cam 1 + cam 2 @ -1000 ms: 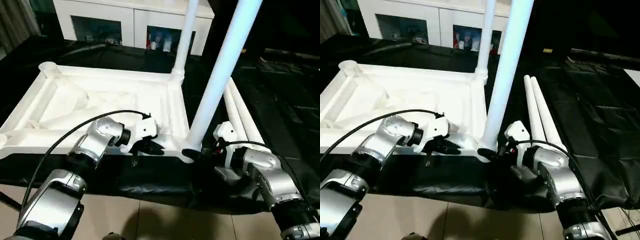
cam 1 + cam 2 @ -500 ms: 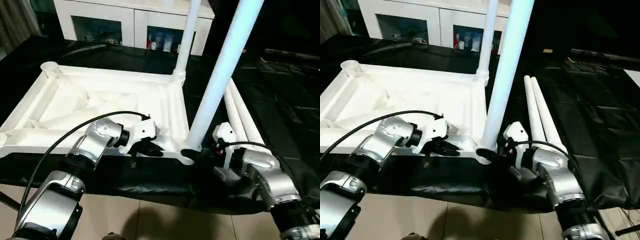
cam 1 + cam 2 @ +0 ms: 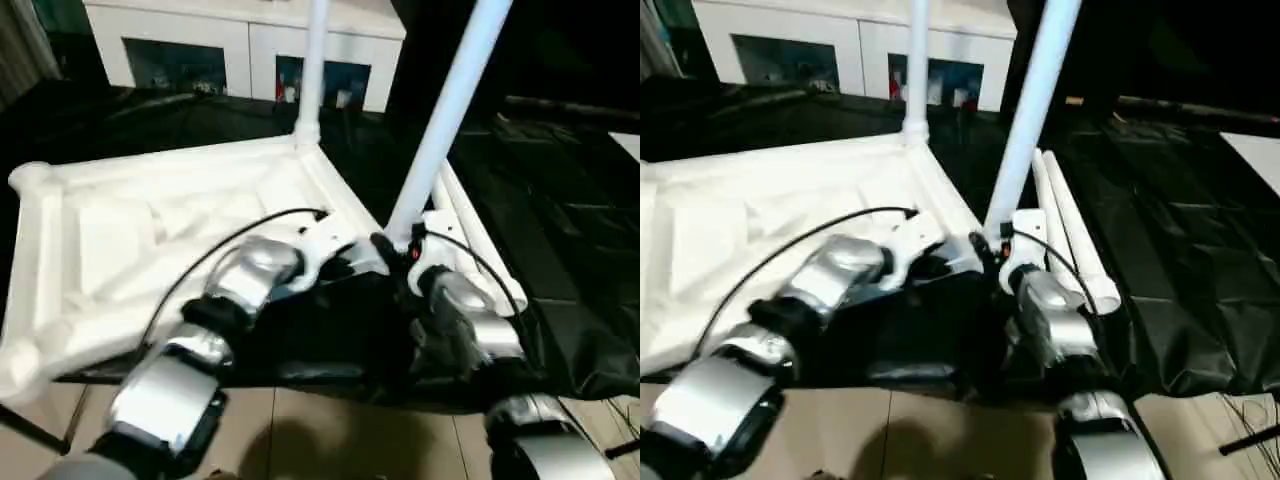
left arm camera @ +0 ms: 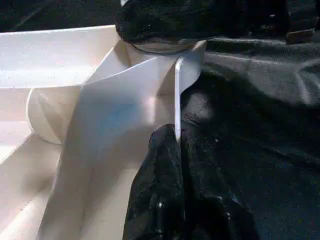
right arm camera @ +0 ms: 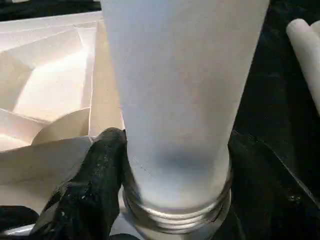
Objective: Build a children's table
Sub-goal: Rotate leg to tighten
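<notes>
Children's table top lies upside down on the big black work table, with its ribs facing up. Two legs stand in its corner holes. The far leg is at the back corner, in front of the white cabinet. The near leg is at the front corner, close to the robot. Two more legs lie flat on the black sheet, side by side, just to the right of the near leg. The thing that matters most is the near leg. It points up, leaning a little in the head views, and its foot sits in the corner hole. The right claw is right at that foot, low down, so the right arm is the nearer one for turning or pushing the leg. It is not clear if this claw is squeezing the leg or only sitting next to it. The left claw is shut on the thin white edge of the table top, just beside the same corner, and it looks like it is there to keep the top from sliding. Rings show at the foot of the near leg in the right wrist view, so the leg may not be all the way in. The tops of both standing legs are cut off. In the head views the two claws and the silver arms cover the front corner, and those pictures are blurry.
</notes>
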